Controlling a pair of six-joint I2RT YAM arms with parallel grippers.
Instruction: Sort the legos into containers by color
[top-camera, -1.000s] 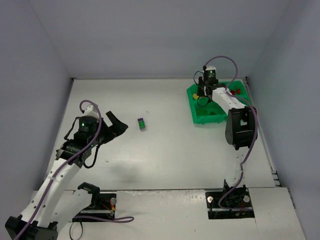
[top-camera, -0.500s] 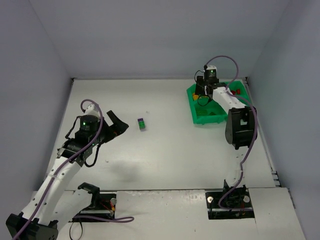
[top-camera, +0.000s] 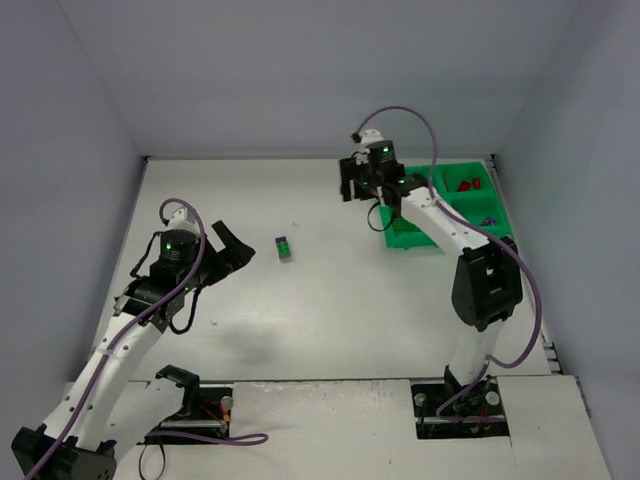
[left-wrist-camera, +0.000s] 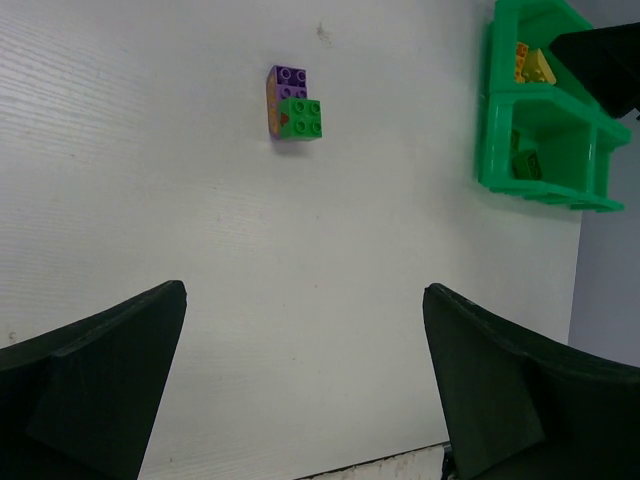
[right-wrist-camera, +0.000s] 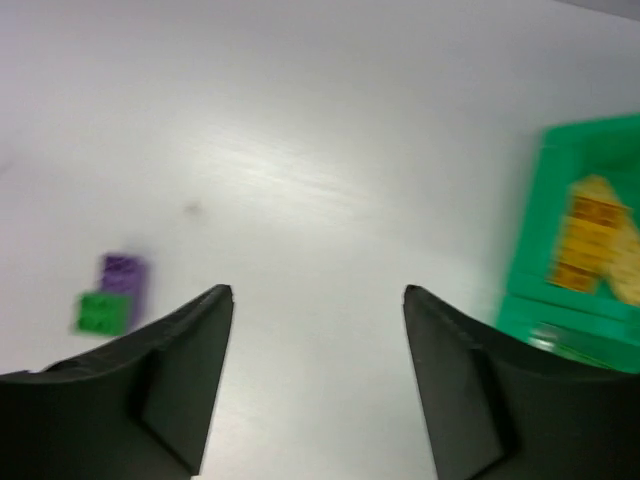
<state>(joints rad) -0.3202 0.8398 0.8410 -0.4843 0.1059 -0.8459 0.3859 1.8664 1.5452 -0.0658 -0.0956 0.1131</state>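
A purple brick (left-wrist-camera: 290, 80) and a square green brick (left-wrist-camera: 300, 118) sit joined, studs up, on the table (left-wrist-camera: 150, 180), between the arms and well apart from the green tray (left-wrist-camera: 487, 120). The purple brick's long axis points away from the left gripper (left-wrist-camera: 305, 300), with the green one overlapping its nearer end. That gripper and the right gripper (right-wrist-camera: 318, 300) are both spread wide and hold nothing.

Robotics lab test cell, plain grey walls (top-camera: 300, 70) 3 sides, white table (top-camera: 330, 310), arm bases (top-camera: 460, 405) bolted on
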